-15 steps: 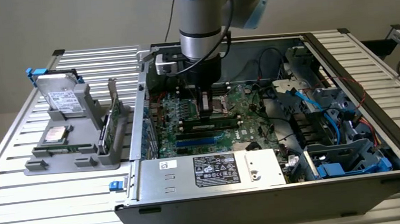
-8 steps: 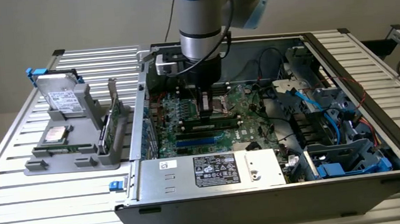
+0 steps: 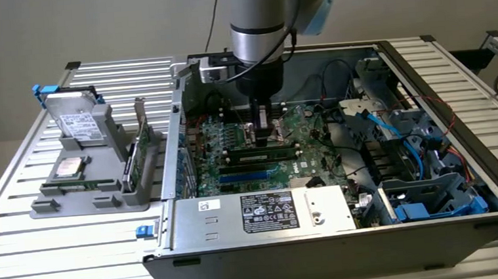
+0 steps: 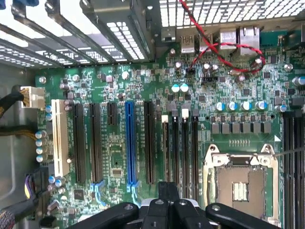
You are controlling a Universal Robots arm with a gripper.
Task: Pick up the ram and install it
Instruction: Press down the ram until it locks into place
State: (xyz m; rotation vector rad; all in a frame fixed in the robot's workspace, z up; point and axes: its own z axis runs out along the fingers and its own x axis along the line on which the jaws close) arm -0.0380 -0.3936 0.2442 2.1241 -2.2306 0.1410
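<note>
Inside the case (image 3: 462,184), your gripper (image 3: 266,135) stands over the ram (image 3: 263,156), fingers (image 4: 164,193) shut, seemingly pressing it home.

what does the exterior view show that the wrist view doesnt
The exterior view alone takes in the whole open computer case on the slatted table, the grey holder with spare parts on the exterior view's left, the power supply, the blue cables, a ram seated in a motherboard slot, and the arm reaching down into the case.

The wrist view alone gives the empty CPU socket, the white slot and the red wire.

Both share the green motherboard and the shut gripper.
</note>
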